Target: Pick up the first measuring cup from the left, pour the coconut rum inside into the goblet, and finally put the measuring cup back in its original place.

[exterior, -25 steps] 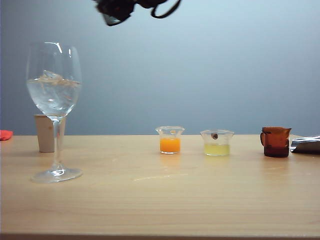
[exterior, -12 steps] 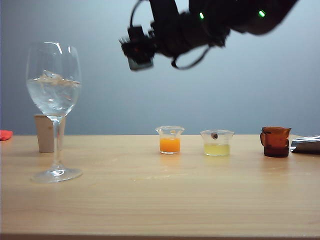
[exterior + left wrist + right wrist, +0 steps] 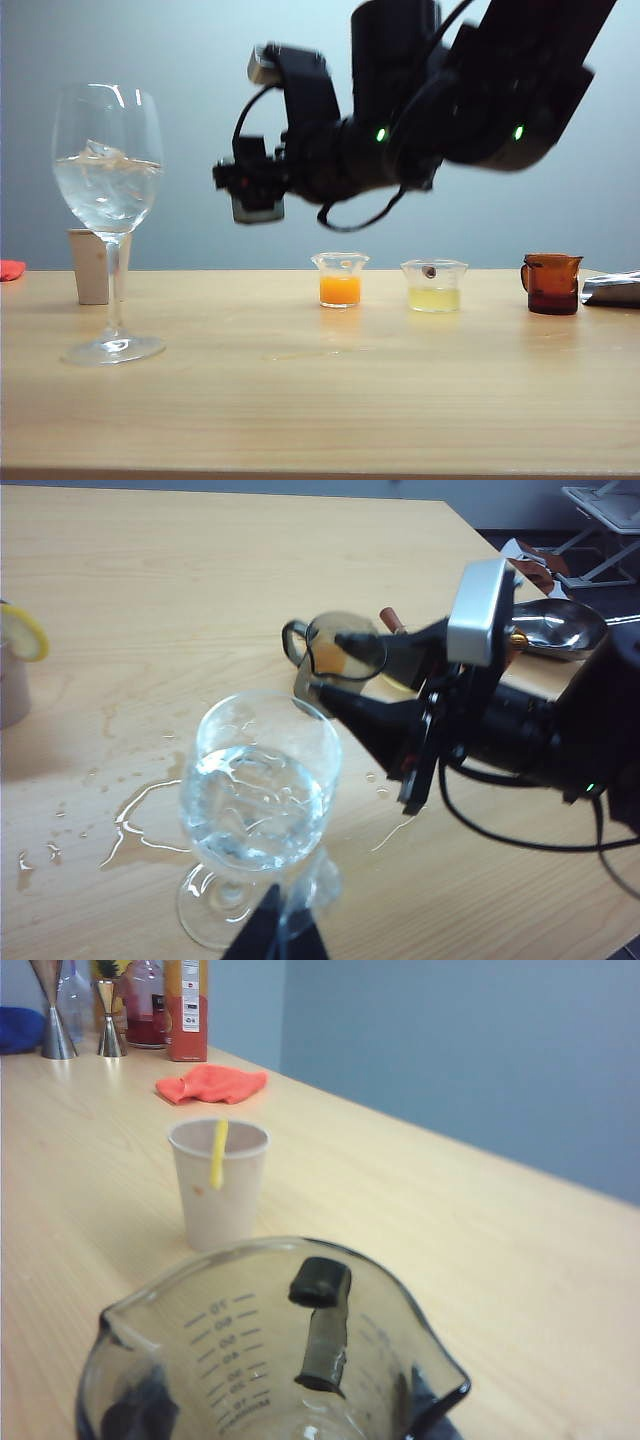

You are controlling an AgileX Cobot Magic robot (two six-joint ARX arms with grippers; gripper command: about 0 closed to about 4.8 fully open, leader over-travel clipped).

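The right hand [image 3: 320, 1335] pinches the small smoky translucent measuring cup [image 3: 270, 1350], emptied, right of the tall clear stemmed goblet [image 3: 108, 215]; lower it level onto the worktop [image 3: 320, 400], left of the clear cup of orange liquid [image 3: 340, 279]. Left hand [image 3: 275, 935]: cannot tell.

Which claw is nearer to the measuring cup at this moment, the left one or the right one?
Right. The right claw grips the measuring cup in the air beside the goblet. The left claw stays up in the air, apart from the cup.

One goblet [image 3: 108, 180], one paper cup [image 3: 90, 265], one red cloth [image 3: 212, 1083], four measuring cups: grey [image 3: 270, 1350], orange-filled [image 3: 340, 279], yellow-filled [image 3: 434, 285], amber [image 3: 551, 283].
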